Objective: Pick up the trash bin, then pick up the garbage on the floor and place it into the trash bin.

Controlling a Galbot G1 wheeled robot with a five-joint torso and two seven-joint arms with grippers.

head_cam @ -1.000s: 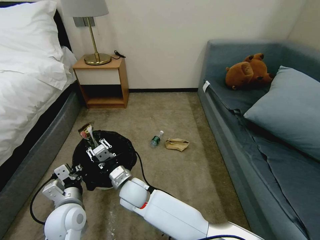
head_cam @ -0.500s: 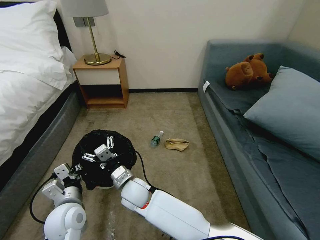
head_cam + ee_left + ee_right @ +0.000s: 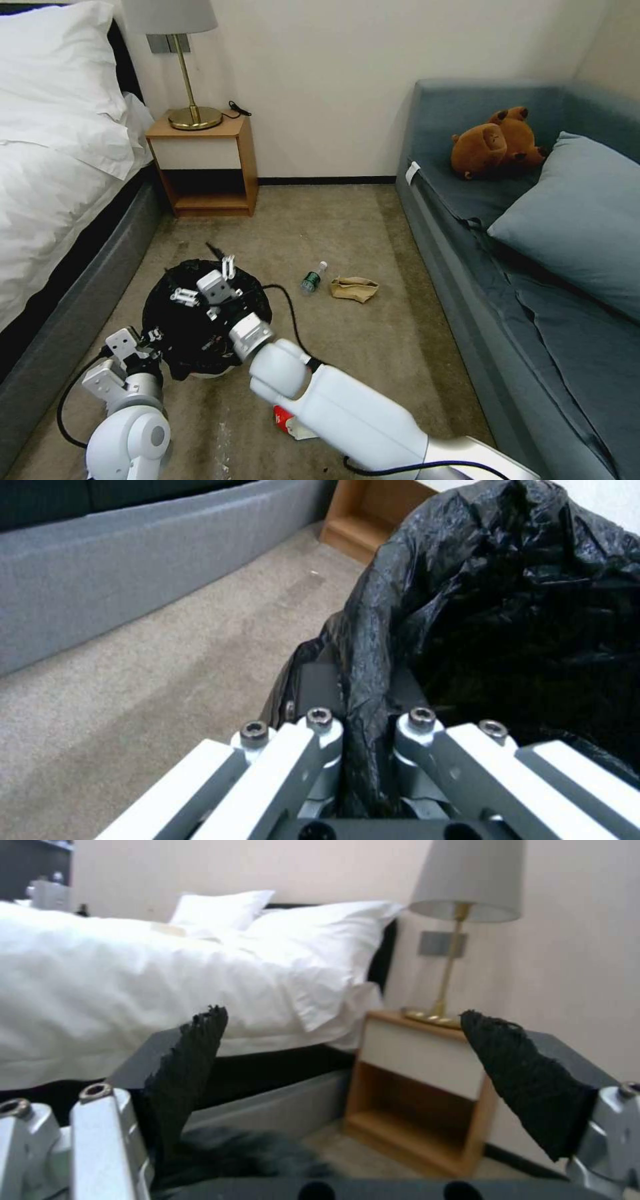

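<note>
Left gripper [image 3: 155, 335]: you have it clenched on the bin [image 3: 200, 317] rim, nearest you.
Bin: resting on the carpet.
Right gripper [image 3: 203, 280]: you see it spread wide, empty, above the bin.
Bottle [image 3: 312, 277]: right of the bin.
Bag [image 3: 354, 288]: just right of the bottle.

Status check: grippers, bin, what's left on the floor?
Left gripper shut on bin rim. Right gripper open, empty, over bin. Bottle, paper bag, red wrapper on carpet. Nothing blocking.
</note>
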